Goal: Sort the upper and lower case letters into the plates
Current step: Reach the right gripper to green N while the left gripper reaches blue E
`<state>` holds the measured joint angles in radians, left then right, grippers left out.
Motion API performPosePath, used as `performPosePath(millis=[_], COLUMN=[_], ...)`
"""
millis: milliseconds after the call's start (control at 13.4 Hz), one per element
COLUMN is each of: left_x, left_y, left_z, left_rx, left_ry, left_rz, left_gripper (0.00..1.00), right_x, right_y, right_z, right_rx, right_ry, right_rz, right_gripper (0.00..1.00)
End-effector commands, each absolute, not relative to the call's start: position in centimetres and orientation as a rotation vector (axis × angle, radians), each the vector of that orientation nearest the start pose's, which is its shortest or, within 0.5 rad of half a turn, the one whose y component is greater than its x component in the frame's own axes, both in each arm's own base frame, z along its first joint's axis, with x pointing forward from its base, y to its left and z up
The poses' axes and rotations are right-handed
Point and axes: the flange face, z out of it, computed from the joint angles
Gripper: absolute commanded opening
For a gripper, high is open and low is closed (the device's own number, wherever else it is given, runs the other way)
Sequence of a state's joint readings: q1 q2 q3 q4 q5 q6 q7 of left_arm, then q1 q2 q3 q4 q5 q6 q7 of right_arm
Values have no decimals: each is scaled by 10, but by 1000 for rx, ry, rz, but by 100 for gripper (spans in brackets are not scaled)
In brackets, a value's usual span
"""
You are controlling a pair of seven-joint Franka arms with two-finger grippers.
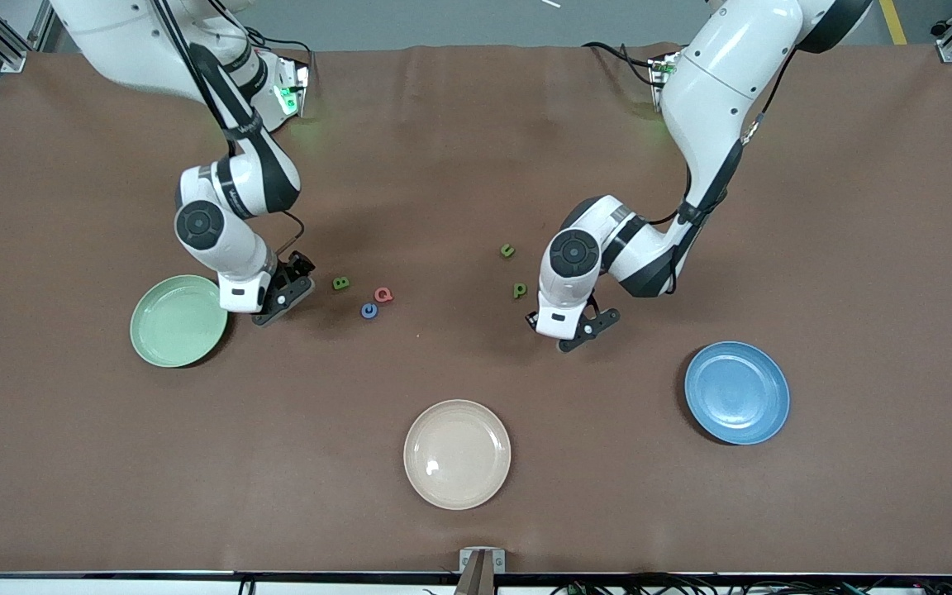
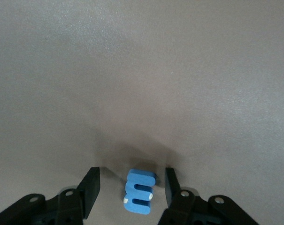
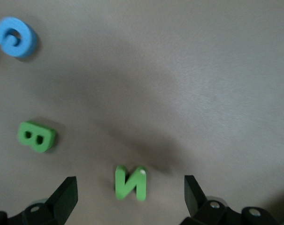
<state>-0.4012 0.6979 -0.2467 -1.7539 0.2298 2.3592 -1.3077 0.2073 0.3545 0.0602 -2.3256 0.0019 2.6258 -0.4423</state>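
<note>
left gripper (image 2: 132, 187) low over table, fingers open either side of blue m (image 2: 140, 191), not yet touching. right gripper (image 3: 130, 194) fingers wide open around green n (image 3: 130, 182), beside green plate (image 1: 178, 321). judgement: centre each letter between fingers, drop straight, close gently; foam letters may skid. green b (image 1: 341, 283), red q (image 1: 383, 294), blue c (image 1: 369, 311) lie at right gripper's 3 o'clock. green plate, blue plate (image 1: 736, 392), cream plate (image 1: 457, 454) all empty.

Right pincer (image 3: 127, 197) spread around green N (image 3: 130, 182), green B (image 3: 36, 136), blue c (image 3: 15, 37) apart
</note>
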Motion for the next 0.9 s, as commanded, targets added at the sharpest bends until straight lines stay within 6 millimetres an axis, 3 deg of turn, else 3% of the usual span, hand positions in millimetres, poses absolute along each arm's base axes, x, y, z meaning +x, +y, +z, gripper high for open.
performPosePath(millis=[0,149,299,448,598,822], left_x=[526,523,525,538,563,610], left_y=[-391,-394,-392,-380,-351,-267], left_z=[176,177,181,207,236,271], left_rx=[-2970,-2963,-2959,-2958,-2958,-2992], left_ry=[-861,-879,-871,-875,-899,-834], left_rz=[44,44,38,-4,-49,-104], left_gripper=[48,23,2,0,0,0], right_x=[494,494,492,489,487,485], right_y=[137,136,134,131,128,121], right_z=[166,167,166,166,168,167], right_rx=[-2911,-2911,-2910,-2906,-2904,-2904], right_ry=[-1091,-1091,-1088,-1083,-1085,-1078], right_rz=[80,83,106,160,180,198], right_gripper=[100,89,85,85,86,86])
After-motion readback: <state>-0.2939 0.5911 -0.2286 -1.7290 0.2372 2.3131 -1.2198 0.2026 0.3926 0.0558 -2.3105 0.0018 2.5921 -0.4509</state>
